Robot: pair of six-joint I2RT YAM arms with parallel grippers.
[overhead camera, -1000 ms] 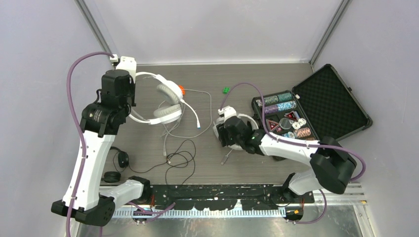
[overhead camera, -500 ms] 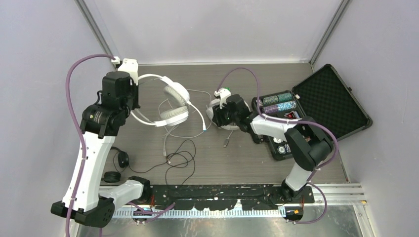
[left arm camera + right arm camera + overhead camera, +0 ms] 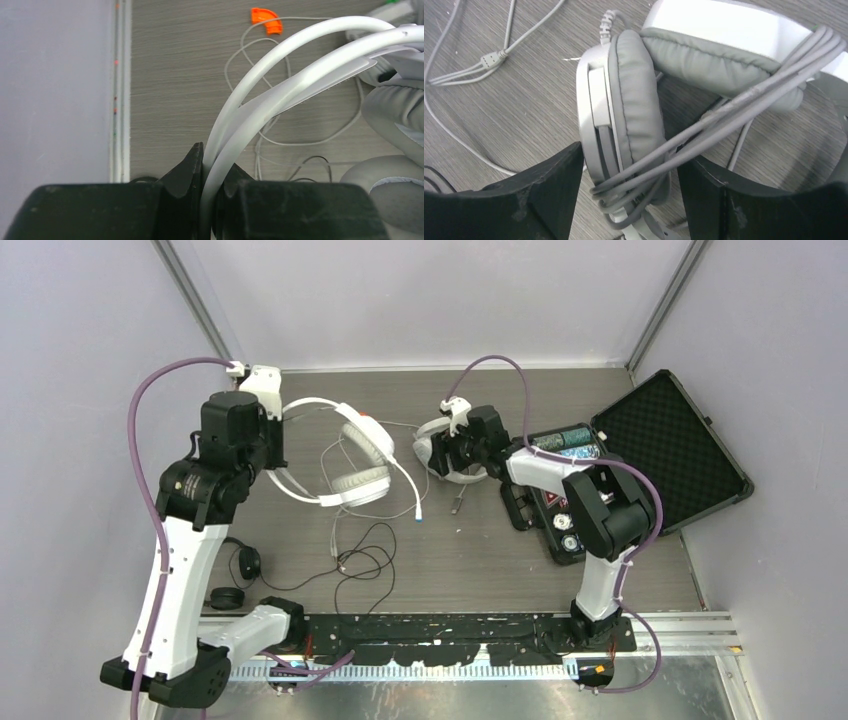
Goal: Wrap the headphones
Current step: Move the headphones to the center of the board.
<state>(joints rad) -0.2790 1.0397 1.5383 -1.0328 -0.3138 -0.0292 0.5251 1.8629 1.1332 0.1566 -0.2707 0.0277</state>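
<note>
Left claw (image 3: 212, 161) clamps the white headphones (image 3: 300, 80) by the band; right claw (image 3: 631, 162) gapes astride the cord-wrapped headset (image 3: 634, 100)

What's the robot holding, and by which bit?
The left gripper pinches white headphones by the headband; the right gripper straddles a wrapped pair's cup, open.

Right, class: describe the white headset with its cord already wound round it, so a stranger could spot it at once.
Start at the open black case on the table's right side. Just left of it, between the right gripper's fingers, is a white headset. Unlike the other white pair, whose cord trails loose, its grey cord is bundled across its cups.
</note>
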